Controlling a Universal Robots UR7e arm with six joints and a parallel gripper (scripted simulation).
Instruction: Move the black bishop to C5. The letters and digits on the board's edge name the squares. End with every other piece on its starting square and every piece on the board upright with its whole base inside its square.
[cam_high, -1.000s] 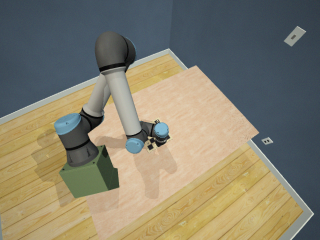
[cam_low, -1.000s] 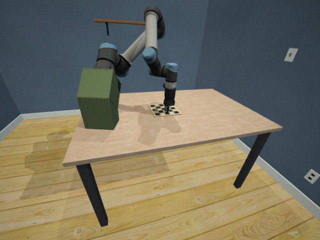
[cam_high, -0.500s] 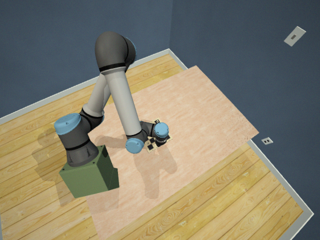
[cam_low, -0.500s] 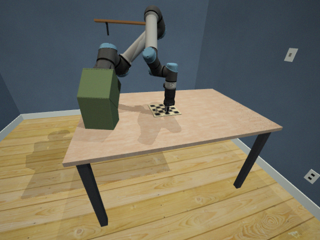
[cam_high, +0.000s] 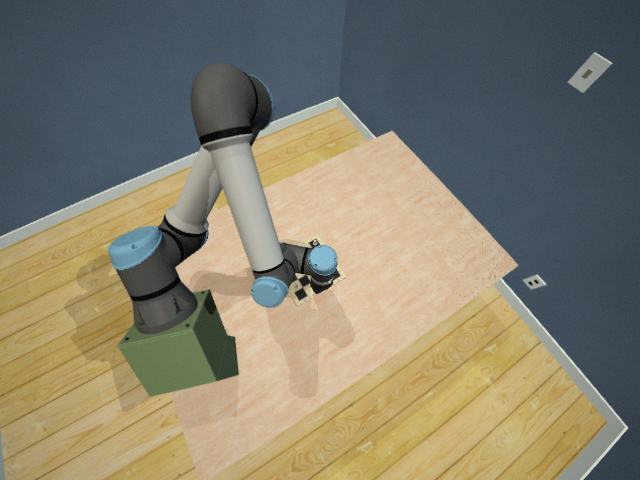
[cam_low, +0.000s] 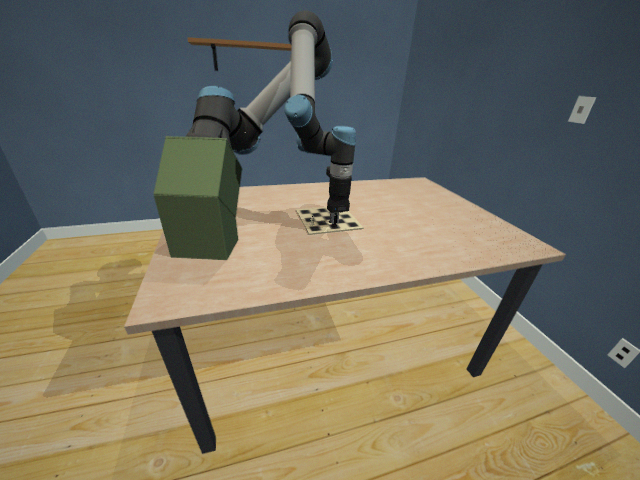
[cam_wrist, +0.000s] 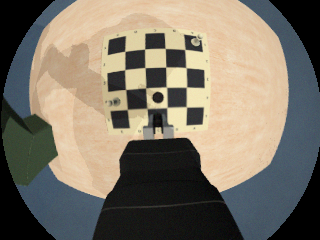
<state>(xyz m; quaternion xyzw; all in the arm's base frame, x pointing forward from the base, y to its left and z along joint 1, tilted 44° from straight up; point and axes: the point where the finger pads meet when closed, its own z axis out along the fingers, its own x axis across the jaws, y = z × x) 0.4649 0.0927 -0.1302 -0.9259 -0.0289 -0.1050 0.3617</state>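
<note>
A small chessboard (cam_wrist: 176, 79) (cam_low: 316, 230) (cam_high: 301, 295) lies on the wooden table (cam_low: 413, 232) (cam_high: 387, 206). My gripper (cam_wrist: 157, 120) (cam_low: 333, 218) points straight down over the board and is shut on the black bishop (cam_wrist: 158, 98) (cam_low: 334, 223), which hangs low over the board's middle columns, near the edge closest to the wrist camera. I cannot tell whether its base touches the board. In the top view the wrist hides the gripper and the bishop. Two pale pieces stand on the board: one (cam_wrist: 195, 42) in a far corner, the other (cam_wrist: 115, 102) (cam_low: 312, 221) at the left edge.
The green pedestal (cam_low: 196, 206) (cam_high: 175, 351) (cam_wrist: 27, 147) carrying the arm stands at the table's left end, well away from the board. The arm's shadow falls across the table beside the board.
</note>
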